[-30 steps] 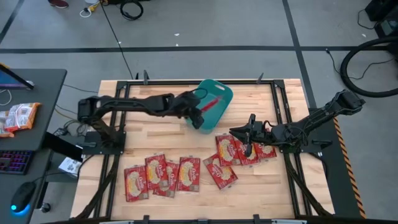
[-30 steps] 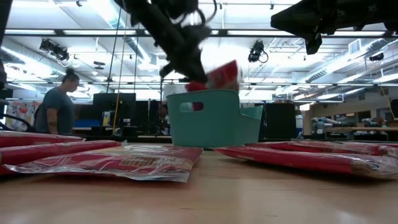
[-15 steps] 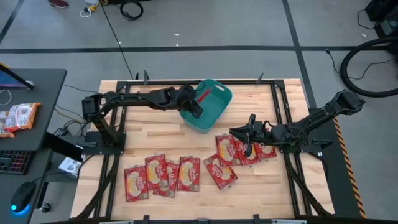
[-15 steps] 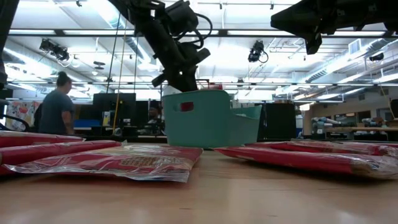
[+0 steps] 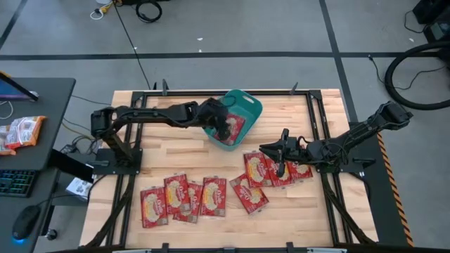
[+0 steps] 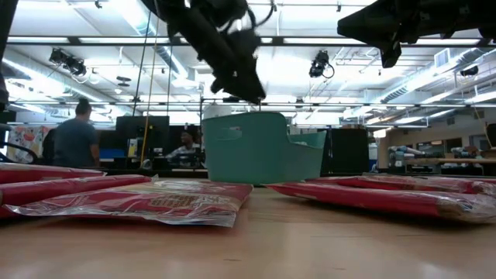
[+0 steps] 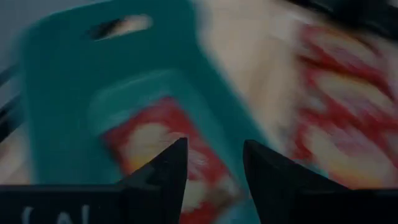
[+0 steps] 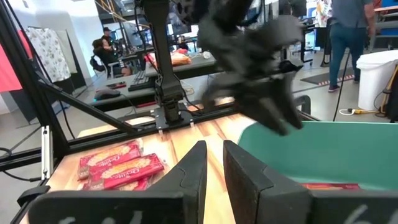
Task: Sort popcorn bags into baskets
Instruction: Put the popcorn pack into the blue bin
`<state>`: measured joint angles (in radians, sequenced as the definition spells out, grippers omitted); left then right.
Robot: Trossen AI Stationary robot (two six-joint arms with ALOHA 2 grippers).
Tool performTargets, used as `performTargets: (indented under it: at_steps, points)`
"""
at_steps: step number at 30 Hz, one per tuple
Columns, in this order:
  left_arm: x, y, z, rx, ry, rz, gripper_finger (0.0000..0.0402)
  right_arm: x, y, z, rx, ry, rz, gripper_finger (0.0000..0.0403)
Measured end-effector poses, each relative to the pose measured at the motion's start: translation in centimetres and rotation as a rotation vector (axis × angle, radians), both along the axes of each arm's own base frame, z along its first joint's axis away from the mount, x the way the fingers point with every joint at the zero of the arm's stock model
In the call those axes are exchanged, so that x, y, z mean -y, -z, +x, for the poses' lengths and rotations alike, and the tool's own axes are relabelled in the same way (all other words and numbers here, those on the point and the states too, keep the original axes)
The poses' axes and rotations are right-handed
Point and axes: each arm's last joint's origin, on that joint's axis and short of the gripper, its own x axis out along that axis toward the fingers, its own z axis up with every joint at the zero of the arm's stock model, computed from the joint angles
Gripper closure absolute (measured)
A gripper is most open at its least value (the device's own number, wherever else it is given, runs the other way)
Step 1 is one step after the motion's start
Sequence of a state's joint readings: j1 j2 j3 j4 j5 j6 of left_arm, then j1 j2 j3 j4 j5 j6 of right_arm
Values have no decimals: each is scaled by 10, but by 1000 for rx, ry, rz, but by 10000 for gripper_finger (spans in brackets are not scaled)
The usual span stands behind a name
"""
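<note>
Near edge: four popcorn bags (image 5: 184,197) in a row. Mid-table: about four more (image 5: 271,173), long axes running away from the edge, directly beneath my right gripper (image 5: 281,159), fingers slightly parted, empty. Far: one basket (image 5: 241,111) holding one bag (image 5: 234,128); my left gripper (image 5: 223,126) over it, spread, empty.

Desk (image 5: 42,105) with keyboard (image 5: 15,183), perhaps mouse (image 5: 22,226).
</note>
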<state>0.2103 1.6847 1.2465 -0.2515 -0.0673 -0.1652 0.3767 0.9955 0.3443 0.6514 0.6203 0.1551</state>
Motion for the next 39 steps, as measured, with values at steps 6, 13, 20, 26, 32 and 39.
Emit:
performTargets:
  at_steps: [6,13,20,26,32,39]
  points:
    - [49,-19,-2,63,614,143,257,0,0,0,-1,0,-1,344]
    - [110,-11,-12,-51,923,321,260,0,0,0,-2,0,1,344]
    - [145,2,-24,-193,995,289,260,0,0,0,0,0,2,344]
    - [162,4,-27,-214,965,271,260,0,0,0,0,0,5,344]
    - [176,20,-17,-241,904,359,260,0,1,0,-8,0,14,344]
    - [194,47,0,-223,887,454,260,0,8,0,-62,-17,51,344]
